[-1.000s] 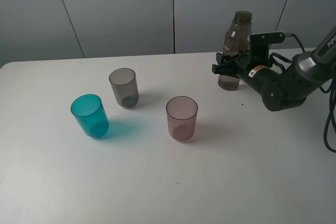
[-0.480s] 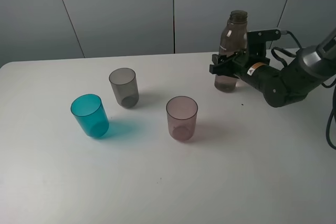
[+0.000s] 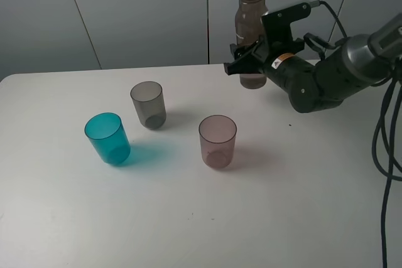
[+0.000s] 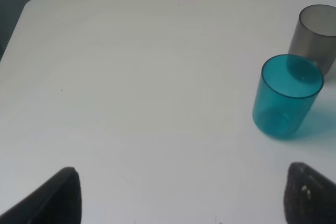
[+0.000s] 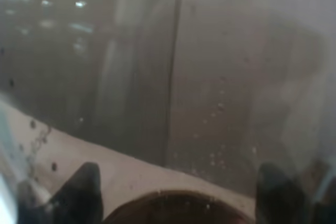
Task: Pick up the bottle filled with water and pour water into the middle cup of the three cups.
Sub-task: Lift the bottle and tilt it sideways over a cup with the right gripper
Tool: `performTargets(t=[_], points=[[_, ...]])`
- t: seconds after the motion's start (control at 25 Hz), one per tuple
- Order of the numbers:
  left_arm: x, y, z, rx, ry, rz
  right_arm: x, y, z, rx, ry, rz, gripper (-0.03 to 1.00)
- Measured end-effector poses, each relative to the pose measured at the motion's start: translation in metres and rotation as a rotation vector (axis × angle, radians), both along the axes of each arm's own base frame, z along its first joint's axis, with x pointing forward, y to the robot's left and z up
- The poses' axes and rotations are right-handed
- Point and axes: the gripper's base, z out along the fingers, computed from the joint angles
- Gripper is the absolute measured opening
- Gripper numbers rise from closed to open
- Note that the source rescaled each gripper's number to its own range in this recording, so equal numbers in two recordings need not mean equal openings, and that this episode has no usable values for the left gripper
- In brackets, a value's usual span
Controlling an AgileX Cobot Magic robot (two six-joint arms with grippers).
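The right end effector (image 3: 247, 65) is clamped on the tall smoky brown-grey plastic bottle (image 3: 252, 14), upright over the white desk's (image 3: 301, 186) back, well apart from the small smoky grey tumbler (image 3: 148, 103). Its neck looks uncapped, so an early tilt could spill water short.

Even, soft overhead light; faint shadows; right wrist view murky, blurred.
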Motion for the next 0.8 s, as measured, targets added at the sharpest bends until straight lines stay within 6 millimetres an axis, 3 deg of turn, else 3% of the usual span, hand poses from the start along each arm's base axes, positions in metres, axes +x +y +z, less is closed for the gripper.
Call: performTargets(t=[0.32, 0.48, 0.8], points=[[0.000, 0.000, 0.000, 0.000, 0.000, 0.000, 0.011, 0.052, 0.023, -0.143, 0.002, 0.119, 0.01], [0.000, 0.000, 0.000, 0.000, 0.000, 0.000, 0.012, 0.068, 0.029, -0.225, -0.059, 0.163, 0.00], [0.000, 0.000, 0.000, 0.000, 0.000, 0.000, 0.012, 0.088, 0.011, -0.455, -0.128, 0.225, 0.00]])
